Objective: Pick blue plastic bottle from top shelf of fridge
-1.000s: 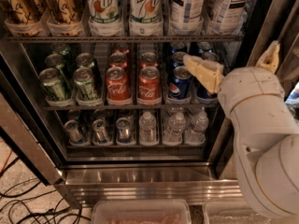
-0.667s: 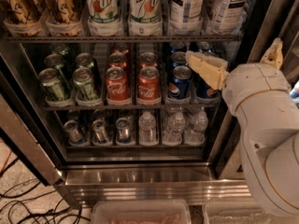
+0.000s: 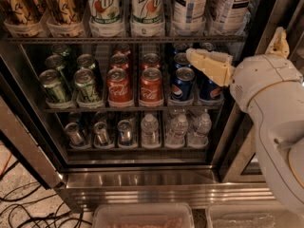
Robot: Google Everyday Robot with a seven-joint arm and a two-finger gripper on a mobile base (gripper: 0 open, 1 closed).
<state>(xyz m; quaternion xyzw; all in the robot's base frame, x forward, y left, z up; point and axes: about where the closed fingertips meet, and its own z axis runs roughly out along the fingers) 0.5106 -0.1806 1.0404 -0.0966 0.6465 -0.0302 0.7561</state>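
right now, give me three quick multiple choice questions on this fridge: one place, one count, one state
1. The tool is:
A. level with the Pepsi cans
B. down at the water bottles
C. by the floor cables
2. Front-row Coca-Cola cans:
A. one
B. two
C. five
3. The blue plastic bottles are:
A. gripped by the tool
B. standing on the top shelf
C. lying on the floor

Answers: 1 A, one cream finger reaches across the Pepsi cans. 2 B, two red cans stand side by side in front. 3 B, both stand upright at the shelf's right end, above the open, empty tool.
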